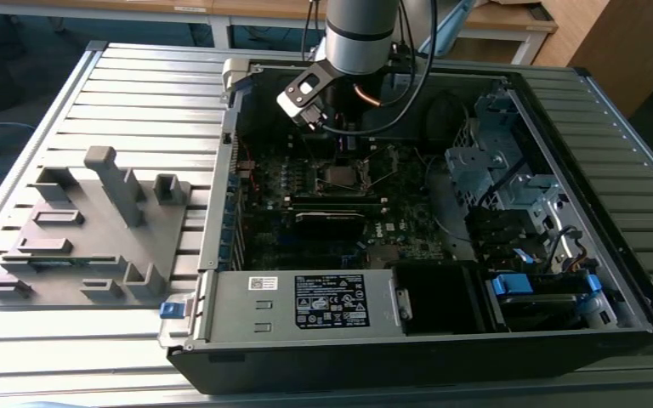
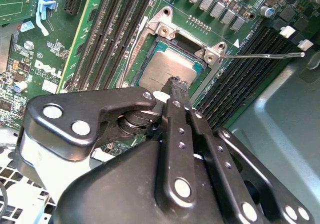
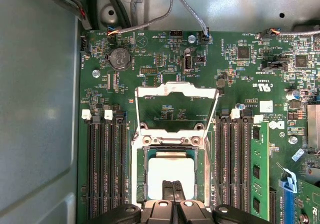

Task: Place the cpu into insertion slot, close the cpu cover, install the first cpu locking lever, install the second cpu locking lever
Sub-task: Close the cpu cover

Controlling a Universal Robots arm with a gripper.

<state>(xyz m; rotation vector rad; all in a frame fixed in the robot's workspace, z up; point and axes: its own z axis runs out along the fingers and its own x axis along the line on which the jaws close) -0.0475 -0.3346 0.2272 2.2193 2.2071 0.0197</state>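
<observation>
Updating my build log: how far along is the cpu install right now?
Done: the cpu lies in the insertion slot. In hand: the shut gripper sits over it. Left: the cpu cover stands open and a locking lever sticks out unlatched.

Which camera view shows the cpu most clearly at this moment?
The first wrist view: the cpu lies flat in the insertion slot, seen from straight above, almost whole. In the second wrist view the gripper hides part of it. In the exterior view it is too small to make out.
</observation>
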